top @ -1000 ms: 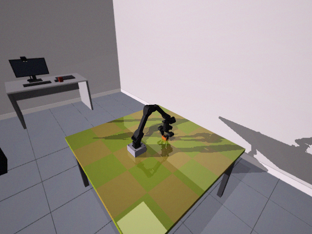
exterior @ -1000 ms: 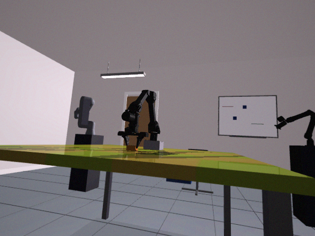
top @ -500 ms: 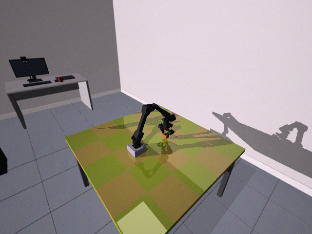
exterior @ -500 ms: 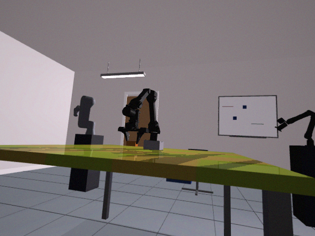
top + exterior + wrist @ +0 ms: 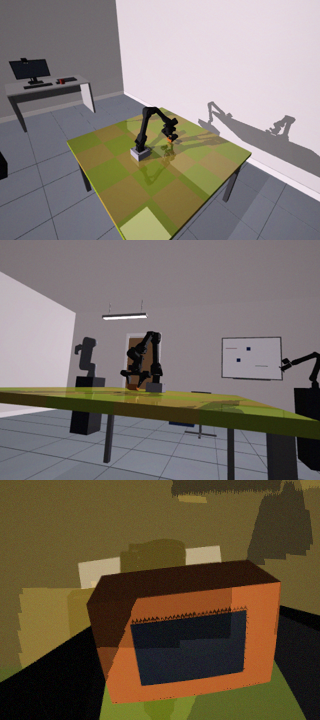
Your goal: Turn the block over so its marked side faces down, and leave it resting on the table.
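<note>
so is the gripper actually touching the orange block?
Touching. In the wrist view the orange block sits between the dark fingers at both sides, and the gripper is shut on it.

Robotics lab | whiteboard [image 5: 251,358] – computer desk [image 5: 47,89] – 2 spare arms [image 5: 87,356] on pedestals

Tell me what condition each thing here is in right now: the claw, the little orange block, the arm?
Gripper: shut on the block.
Orange block: held between the fingers, dark blue marked side facing the wrist camera, not yet turned down.
Arm: bent over, reaching down to the table.
Ceiling lamp: lit.
Monitor: dark.
</note>
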Controlling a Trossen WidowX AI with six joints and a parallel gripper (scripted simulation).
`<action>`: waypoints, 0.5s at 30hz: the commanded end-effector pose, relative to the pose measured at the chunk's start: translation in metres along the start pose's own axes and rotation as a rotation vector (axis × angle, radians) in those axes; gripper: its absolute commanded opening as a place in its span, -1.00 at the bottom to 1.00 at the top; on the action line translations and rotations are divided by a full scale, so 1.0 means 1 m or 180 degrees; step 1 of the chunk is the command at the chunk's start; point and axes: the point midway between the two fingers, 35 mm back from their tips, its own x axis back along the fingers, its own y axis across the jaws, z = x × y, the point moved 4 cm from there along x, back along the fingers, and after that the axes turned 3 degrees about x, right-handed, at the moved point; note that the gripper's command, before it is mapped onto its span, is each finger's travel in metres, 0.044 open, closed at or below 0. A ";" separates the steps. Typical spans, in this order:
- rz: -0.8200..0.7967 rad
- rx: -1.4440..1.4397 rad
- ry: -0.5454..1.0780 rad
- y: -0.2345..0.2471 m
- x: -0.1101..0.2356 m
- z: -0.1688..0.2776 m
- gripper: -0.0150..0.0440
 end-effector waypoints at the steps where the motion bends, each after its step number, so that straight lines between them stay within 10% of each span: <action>1: -0.0004 0.0006 -0.0219 0.001 0.000 0.004 -0.49; 15: 0.0034 0.0019 -0.0911 0.002 0.003 0.019 -0.49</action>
